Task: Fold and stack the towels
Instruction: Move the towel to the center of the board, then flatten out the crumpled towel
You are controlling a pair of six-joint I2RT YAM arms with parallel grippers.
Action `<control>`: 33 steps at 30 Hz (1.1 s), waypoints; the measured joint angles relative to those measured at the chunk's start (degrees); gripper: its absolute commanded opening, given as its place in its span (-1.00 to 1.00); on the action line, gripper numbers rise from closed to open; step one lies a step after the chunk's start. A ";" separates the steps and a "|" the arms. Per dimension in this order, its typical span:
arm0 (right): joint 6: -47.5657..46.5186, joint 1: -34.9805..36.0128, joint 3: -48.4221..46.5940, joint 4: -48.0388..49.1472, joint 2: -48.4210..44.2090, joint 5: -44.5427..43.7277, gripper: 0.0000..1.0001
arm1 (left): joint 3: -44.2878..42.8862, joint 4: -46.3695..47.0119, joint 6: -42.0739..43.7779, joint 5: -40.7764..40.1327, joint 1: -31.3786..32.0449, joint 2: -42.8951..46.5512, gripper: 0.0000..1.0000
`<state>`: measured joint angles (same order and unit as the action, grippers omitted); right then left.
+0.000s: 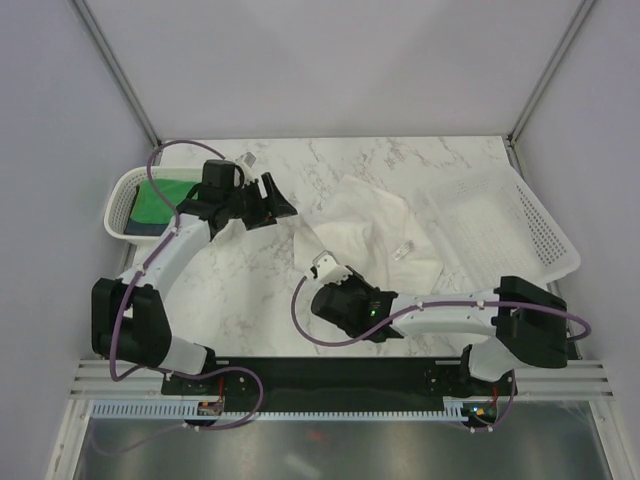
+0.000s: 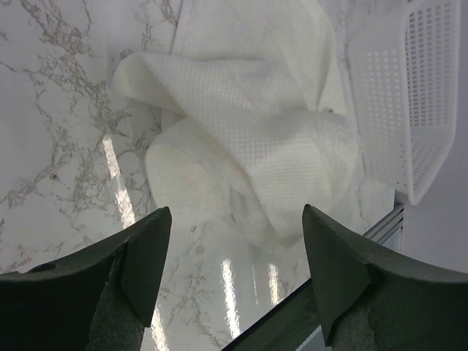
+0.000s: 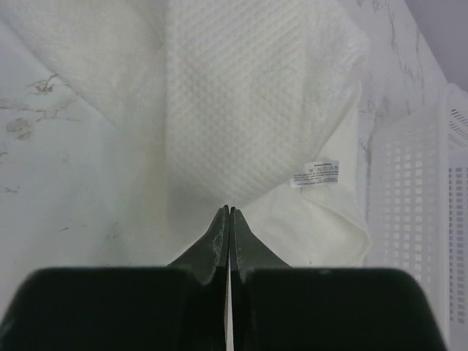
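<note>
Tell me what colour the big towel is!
The big towel is white with a bumpy waffle weave, clearest in the right wrist view.

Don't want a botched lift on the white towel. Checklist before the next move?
1. Right gripper closed: ok, jaws fully together at the near edge of the white towel.
2. Cloth actually pinched: cannot tell, no fabric shows between the tips.
3. Left gripper ready: ok, jaws wide and empty, short of the towel.
4. White towel flat: not ok, crumpled, with layers overlapping.
5. Small towels out: not ok, green towel and navy towel lie in the left basket.
</note>
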<state>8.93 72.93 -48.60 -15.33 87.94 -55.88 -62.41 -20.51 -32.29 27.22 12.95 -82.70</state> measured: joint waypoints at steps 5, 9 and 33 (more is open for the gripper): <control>0.68 -6.69 -0.50 -1.60 -11.50 8.17 -1.00 | -2.14 -0.37 3.80 1.68 0.00 0.00 0.61; 2.75 -22.69 -3.56 -1.79 -21.99 20.83 -1.00 | -3.63 0.13 8.00 3.30 0.00 -0.15 0.61; 6.91 -4.20 -3.69 -5.22 -6.32 25.35 0.11 | -1.49 -2.14 6.16 3.17 -7.96 9.29 0.64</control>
<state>15.84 68.73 -52.29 -20.56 81.62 -30.52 -63.90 -22.65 -26.13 30.39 4.99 -73.41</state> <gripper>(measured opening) 0.574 0.822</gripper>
